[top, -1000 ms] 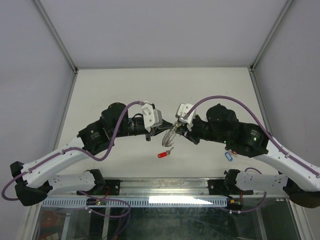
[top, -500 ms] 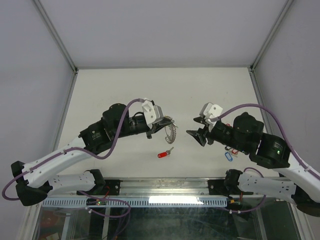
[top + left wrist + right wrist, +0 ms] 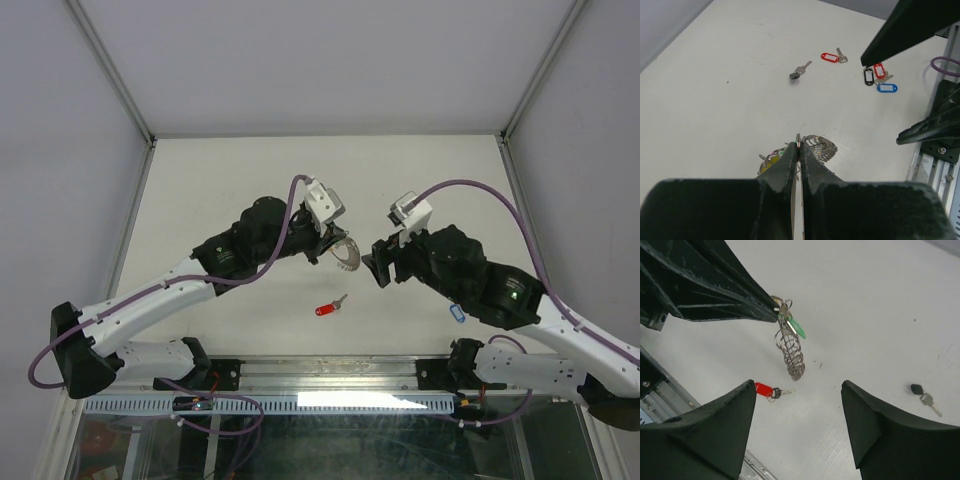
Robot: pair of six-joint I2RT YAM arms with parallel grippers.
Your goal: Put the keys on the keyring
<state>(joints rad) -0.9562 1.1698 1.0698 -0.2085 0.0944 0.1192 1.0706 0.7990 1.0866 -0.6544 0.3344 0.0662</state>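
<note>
Left arm: the left jaws are pressed together on a thin wire ring at the upper end of the keyring (image 3: 790, 354). The keyring, a coiled silvery loop, hangs from the jaw tips over the middle of the counter (image 3: 230, 170). From above it shows just off the left arm's tip (image 3: 345, 256), between the two arms. A green tag (image 3: 796, 326) sits at the pinched end beside the coil. The left wrist view shows a yellow-and-green bunch (image 3: 771, 160) close against the coil (image 3: 818, 146). Whether these tagged keys are threaded on the loop cannot be told.

Right arm: the right jaws are spread wide and hold nothing. They face the keyring from the right, near it but apart from it.

Loose items on the counter:
- The red-tagged key (image 3: 328, 308) lies flat nearer the front edge, below the hanging coil and clear of both arms (image 3: 768, 390).
- A black-headed key (image 3: 923, 395) lies alone, well apart from the keyring (image 3: 799, 73).
- A black tag (image 3: 868, 76), a second red tag (image 3: 879, 71) and a blue tag (image 3: 886, 88) lie close together. The blue one shows from above beside the right arm (image 3: 458, 314). Their key blades are too small to make out clearly.
</note>
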